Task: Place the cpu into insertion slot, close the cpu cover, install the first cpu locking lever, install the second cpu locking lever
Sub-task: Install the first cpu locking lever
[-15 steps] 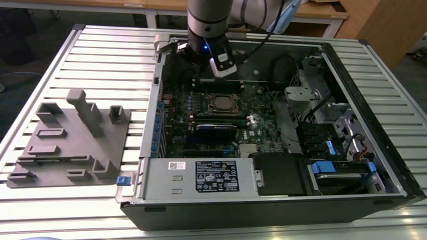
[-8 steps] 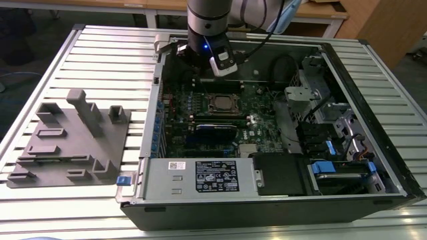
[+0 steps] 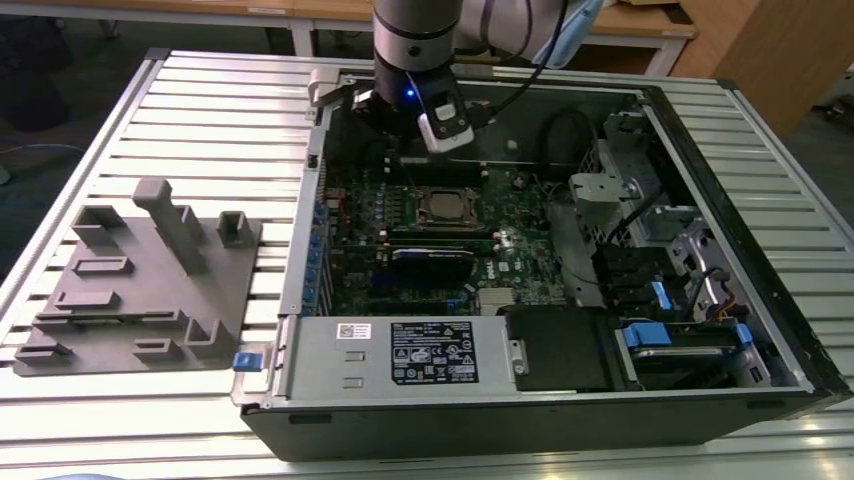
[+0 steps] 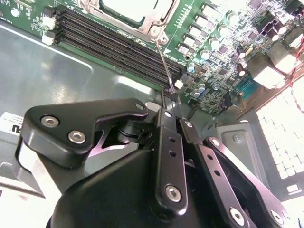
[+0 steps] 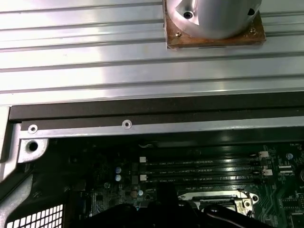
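Hand (image 4: 170, 98) pinches thin wire locking lever (image 4: 163, 61) beside silvery cpu (image 4: 126, 8) framed by silver cpu cover (image 4: 153, 23).

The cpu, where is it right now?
In the exterior view, the cpu sits in the insertion slot on the green motherboard inside the open computer case, close beside the lowered arm.

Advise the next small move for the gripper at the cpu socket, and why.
Probably ease the locking lever down toward its catch: the cpu lies under the closed cpu cover, and the gripper sits at the lever's free end, which looks unlatched.
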`<action>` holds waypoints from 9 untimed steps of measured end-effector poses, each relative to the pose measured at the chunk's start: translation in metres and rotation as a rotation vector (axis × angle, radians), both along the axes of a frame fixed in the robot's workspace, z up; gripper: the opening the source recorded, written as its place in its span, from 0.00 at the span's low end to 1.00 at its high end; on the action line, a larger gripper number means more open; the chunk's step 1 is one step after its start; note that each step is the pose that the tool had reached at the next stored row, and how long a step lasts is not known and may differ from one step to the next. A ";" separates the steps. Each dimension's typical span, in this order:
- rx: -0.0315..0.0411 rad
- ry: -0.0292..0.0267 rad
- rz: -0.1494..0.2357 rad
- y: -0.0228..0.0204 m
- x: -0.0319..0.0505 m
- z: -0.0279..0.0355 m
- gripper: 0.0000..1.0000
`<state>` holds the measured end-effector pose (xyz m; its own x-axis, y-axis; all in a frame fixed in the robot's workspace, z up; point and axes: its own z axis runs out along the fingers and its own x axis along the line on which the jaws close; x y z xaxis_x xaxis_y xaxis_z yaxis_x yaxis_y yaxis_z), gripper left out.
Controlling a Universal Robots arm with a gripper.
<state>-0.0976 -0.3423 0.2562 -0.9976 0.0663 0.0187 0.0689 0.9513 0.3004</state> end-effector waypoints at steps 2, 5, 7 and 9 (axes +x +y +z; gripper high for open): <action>-0.0003 0.0000 0.000 -0.0001 0.0000 0.0014 0.11; -0.0005 0.0000 0.000 0.0000 0.0000 0.0039 0.11; -0.0020 -0.0001 0.000 0.0000 0.0000 0.0046 0.11; -0.0023 -0.0002 0.000 0.0000 -0.0001 0.0047 0.11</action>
<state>-0.0976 -0.3423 0.2609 -0.9976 0.0664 0.0183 0.0689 0.9520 0.2982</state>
